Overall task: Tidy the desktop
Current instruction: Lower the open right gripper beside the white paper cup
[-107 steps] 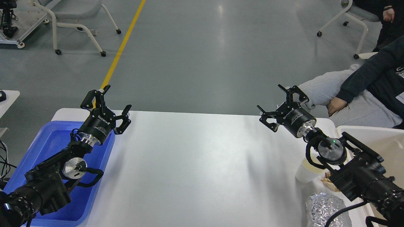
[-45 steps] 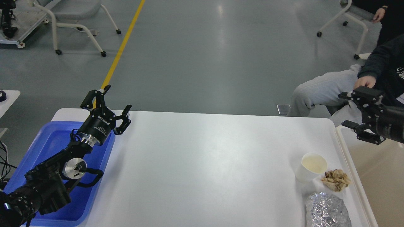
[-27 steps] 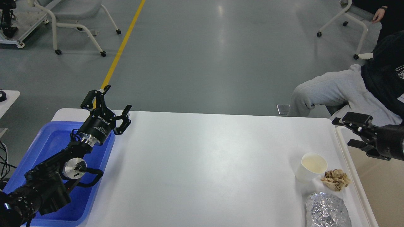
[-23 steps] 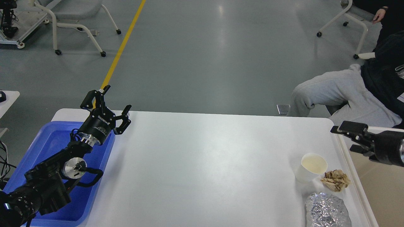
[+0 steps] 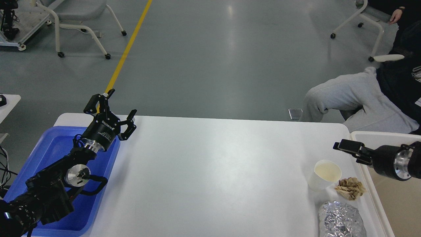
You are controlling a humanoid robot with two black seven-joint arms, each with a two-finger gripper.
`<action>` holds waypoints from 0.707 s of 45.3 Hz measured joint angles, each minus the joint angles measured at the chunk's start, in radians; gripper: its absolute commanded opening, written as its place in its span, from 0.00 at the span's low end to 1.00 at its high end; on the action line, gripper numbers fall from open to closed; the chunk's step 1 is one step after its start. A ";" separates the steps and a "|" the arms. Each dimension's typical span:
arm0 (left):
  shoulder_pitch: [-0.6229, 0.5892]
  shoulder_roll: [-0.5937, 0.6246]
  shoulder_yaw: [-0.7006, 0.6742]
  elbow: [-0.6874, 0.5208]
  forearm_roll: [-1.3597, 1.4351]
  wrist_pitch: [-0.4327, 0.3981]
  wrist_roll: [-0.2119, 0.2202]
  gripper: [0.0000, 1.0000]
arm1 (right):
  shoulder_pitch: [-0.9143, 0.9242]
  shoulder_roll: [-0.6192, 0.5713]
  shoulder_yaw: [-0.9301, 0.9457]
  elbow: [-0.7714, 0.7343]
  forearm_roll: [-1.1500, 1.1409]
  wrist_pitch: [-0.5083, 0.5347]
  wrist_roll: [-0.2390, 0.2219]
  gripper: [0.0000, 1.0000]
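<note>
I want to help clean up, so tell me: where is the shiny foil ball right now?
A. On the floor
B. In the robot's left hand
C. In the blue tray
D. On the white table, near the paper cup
D: the foil ball lies on the white table at its right end, close to the paper cup and a crumpled brown scrap.

Glossy smooth desktop point(image 5: 210, 171); crinkled shiny foil point(image 5: 340, 220).
</note>
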 measured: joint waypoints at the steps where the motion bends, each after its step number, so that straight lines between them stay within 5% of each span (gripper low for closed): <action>1: 0.000 0.000 0.000 0.000 0.000 0.000 0.000 1.00 | 0.000 0.002 -0.003 -0.001 -0.002 -0.001 0.002 0.99; 32: 0.000 0.000 0.000 0.000 0.000 0.000 0.000 1.00 | 0.000 0.070 -0.141 -0.079 -0.060 -0.088 0.069 0.99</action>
